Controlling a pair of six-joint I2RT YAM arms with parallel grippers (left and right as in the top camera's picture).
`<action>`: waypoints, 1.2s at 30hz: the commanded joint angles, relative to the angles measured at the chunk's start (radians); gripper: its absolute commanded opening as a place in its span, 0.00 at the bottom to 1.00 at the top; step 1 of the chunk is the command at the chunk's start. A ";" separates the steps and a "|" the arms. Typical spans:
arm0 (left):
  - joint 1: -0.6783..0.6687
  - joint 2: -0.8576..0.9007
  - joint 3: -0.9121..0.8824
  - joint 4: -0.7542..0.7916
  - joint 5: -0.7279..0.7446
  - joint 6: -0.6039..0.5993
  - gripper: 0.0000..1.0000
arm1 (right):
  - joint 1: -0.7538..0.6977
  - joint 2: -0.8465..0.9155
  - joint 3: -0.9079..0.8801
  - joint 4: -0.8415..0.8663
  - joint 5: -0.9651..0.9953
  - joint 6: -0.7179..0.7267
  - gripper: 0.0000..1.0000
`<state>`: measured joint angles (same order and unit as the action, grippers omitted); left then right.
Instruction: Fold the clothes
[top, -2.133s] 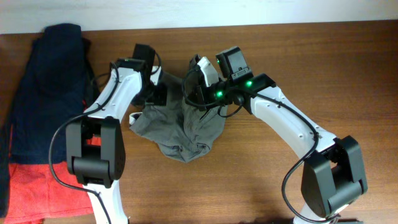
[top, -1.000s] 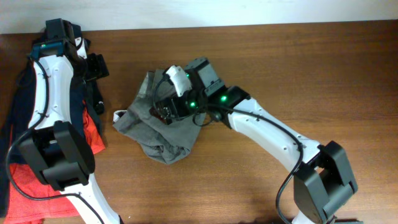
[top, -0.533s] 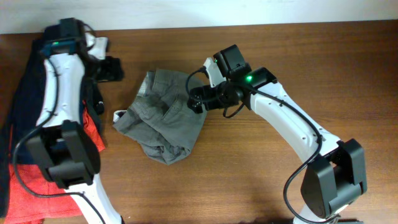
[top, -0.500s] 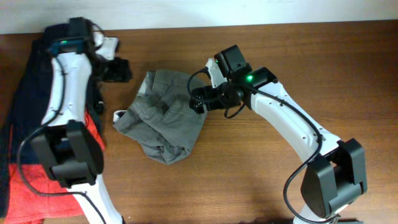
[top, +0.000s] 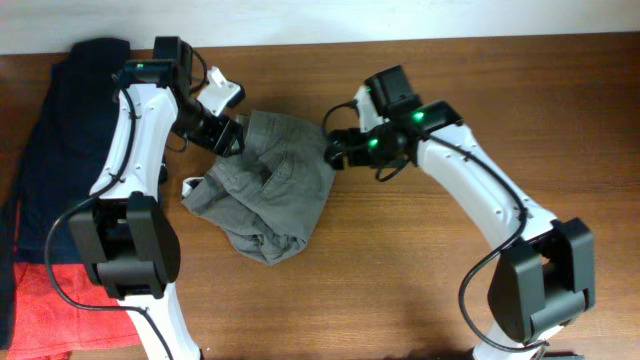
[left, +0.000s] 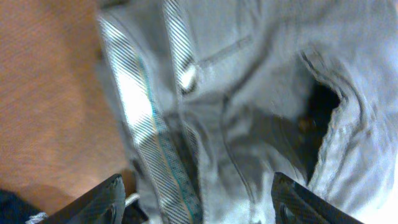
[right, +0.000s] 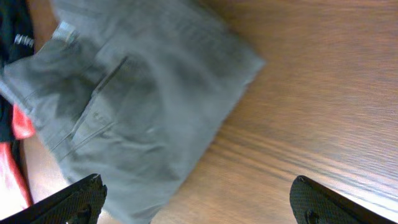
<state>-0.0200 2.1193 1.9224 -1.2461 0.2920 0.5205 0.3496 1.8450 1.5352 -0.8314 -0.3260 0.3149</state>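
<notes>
With jaws open, the left gripper (top: 231, 135) and right gripper (top: 336, 150) flanked the crumpled shorts (top: 268, 187) mid-frame, which I reckoned needed gripping and flattening first.

Robot lab: two arms (top: 470, 190), wooden table (top: 400, 290)

White arms (top: 470, 180), black joints (top: 135, 240); green lights (top: 414, 117)

Brown wooden table (top: 430, 300) (grain running lengthwise), pale wall (top: 400, 15) strip along far edge
</notes>
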 joint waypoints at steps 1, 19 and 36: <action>0.002 -0.002 -0.044 -0.023 0.049 0.100 0.73 | -0.073 0.009 0.013 -0.003 -0.034 0.006 0.99; 0.003 -0.002 -0.177 -0.027 -0.058 -0.016 0.04 | -0.200 0.009 0.013 -0.059 -0.044 -0.053 1.00; 0.003 -0.104 -0.096 -0.055 -0.505 -0.801 0.01 | -0.200 0.009 0.012 -0.063 -0.039 -0.075 0.95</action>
<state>-0.0204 2.0533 1.8236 -1.2953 -0.0177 -0.0586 0.1513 1.8450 1.5352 -0.8909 -0.3599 0.2535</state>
